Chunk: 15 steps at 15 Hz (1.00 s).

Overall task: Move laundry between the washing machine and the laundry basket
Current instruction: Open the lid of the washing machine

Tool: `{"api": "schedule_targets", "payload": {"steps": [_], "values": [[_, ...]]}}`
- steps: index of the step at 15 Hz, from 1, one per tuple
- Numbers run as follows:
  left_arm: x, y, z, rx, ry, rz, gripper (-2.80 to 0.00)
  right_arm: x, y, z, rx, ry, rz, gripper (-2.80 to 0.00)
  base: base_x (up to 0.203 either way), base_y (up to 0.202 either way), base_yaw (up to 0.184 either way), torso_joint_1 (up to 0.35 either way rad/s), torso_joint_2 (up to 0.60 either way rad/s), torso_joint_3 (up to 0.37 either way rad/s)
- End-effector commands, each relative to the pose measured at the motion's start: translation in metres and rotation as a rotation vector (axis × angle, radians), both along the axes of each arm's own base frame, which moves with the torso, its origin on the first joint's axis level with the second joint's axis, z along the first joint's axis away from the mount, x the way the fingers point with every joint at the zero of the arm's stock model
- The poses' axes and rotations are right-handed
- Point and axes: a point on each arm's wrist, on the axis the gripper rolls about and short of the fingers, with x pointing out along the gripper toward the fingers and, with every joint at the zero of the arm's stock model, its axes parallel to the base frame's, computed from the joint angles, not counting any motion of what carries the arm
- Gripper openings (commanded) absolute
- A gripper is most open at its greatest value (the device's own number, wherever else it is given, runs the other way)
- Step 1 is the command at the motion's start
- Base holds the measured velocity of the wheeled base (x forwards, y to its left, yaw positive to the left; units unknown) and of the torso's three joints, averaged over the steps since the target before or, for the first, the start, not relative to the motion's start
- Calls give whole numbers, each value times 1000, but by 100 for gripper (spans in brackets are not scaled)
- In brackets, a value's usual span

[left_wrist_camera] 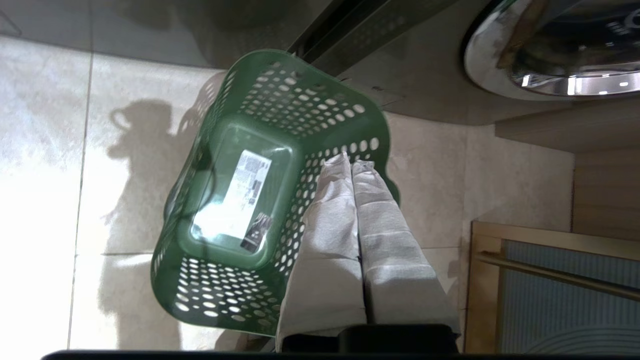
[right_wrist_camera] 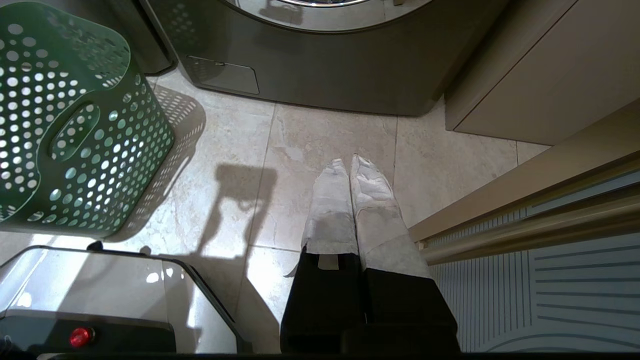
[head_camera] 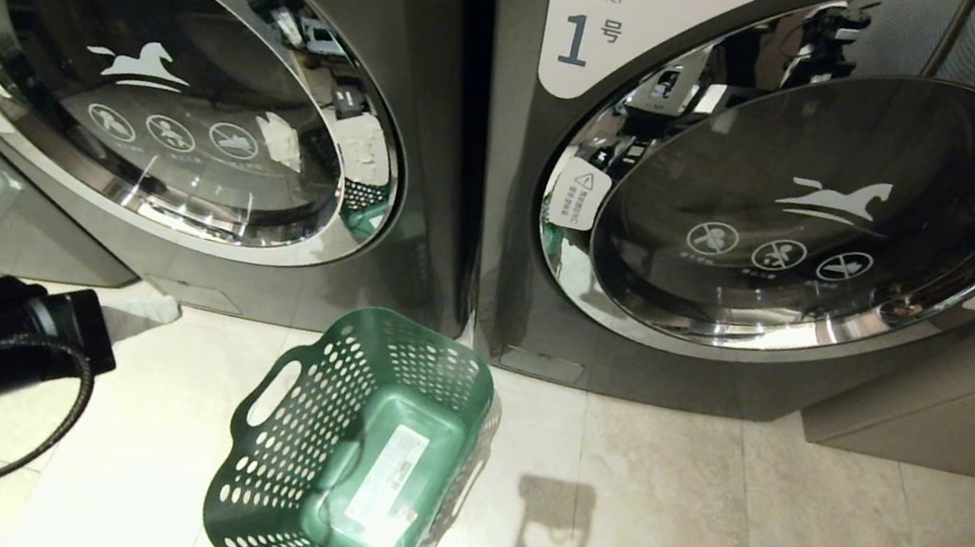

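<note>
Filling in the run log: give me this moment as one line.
basket: empty, on floor | Washer 1 door: closed | left machine door: closed | left hand: shut, left of basket | right hand: shut, empty

A white label [head_camera: 638, 14] on the right-hand machine [head_camera: 730, 376] reads "洗", "Washer" and "1号", while both round doors carry a white horse logo [head_camera: 836, 200].

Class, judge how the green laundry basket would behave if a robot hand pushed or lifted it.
The laundry basket looks empty, thin and perforated, so probably light. On the smooth floor tiles it would likely slide. Its handle cutout suggests an easy lift.
</note>
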Motion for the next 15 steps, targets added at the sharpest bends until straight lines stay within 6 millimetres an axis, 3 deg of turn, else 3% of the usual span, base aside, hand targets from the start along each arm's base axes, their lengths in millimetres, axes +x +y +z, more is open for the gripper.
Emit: {"api": "schedule_targets", "payload": {"steps": [1,5,8,11,12,15], "values": [[10,1,-27,-1,100,3,-280,0,0,0,-1,0,1,-280,0,0,0,0,0,0],[30,0,-37,-55,74,-19,-280,0,0,0,-1,1,1,-280,0,0,0,0,0,0],[52,-2,-46,-87,4,-145,-280,0,0,0,-1,0,1,-280,0,0,0,0,0,0],[78,2,-45,-66,-74,-159,-280,0,0,0,-1,1,1,-280,0,0,0,0,0,0],[83,6,-48,-42,-85,-151,0,0,0,0,-1,1,1,-280,0,0,0,0,0,0],[103,7,-45,-5,-157,-155,0,0,0,0,-1,0,1,-280,0,0,0,0,0,0]]}}
